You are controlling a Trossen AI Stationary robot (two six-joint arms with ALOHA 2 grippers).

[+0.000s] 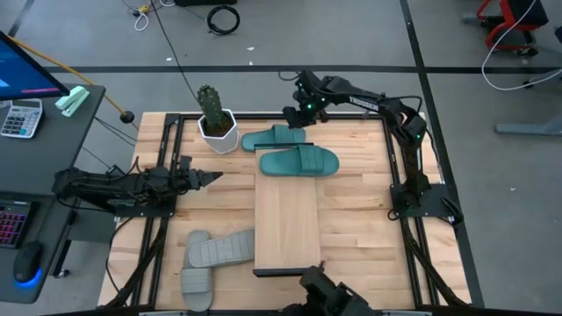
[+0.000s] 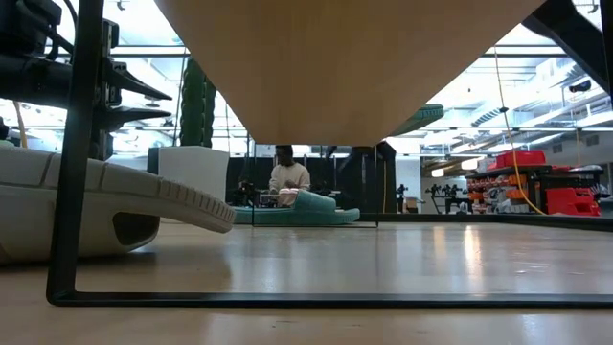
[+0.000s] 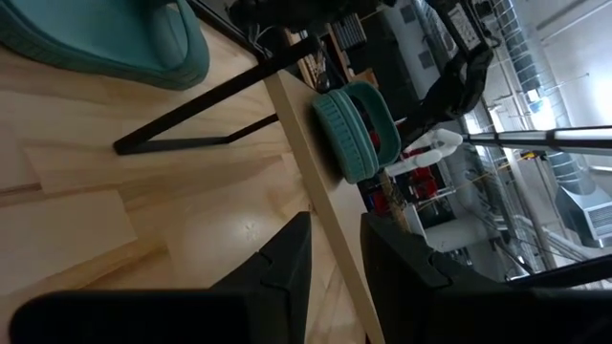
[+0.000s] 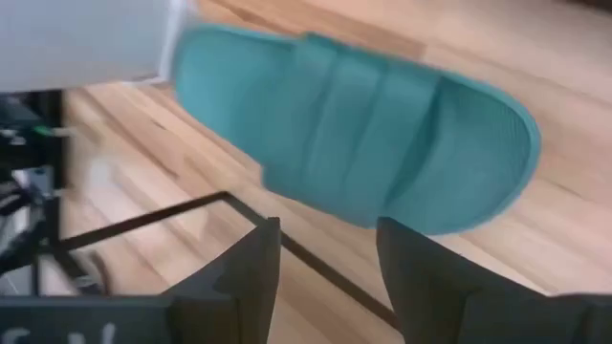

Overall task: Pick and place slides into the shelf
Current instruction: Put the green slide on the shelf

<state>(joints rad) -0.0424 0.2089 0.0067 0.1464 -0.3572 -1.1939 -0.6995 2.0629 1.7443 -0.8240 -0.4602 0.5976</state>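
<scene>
The shelf (image 1: 285,224) is a pale board on thin black legs at the table's middle. One teal slide (image 1: 299,162) lies sole down across its far end. The second teal slide (image 1: 275,138) lies sole down on the tabletop just beyond that end, and it fills the right wrist view (image 4: 354,143). Two grey slides (image 1: 219,249) (image 1: 195,283) lie on the table left of the shelf's near end. My right gripper (image 1: 298,112) (image 4: 325,253) hovers open over the far teal slide. My left gripper (image 1: 211,178) (image 3: 337,258) waits, open a little, left of the shelf.
A cactus in a white pot (image 1: 215,123) stands at the far left, close to the teal slide on the table. Black frame rails (image 1: 162,175) run along the table's left and right sides. A desk with a keyboard and a calculator (image 1: 22,118) lies beyond the left edge.
</scene>
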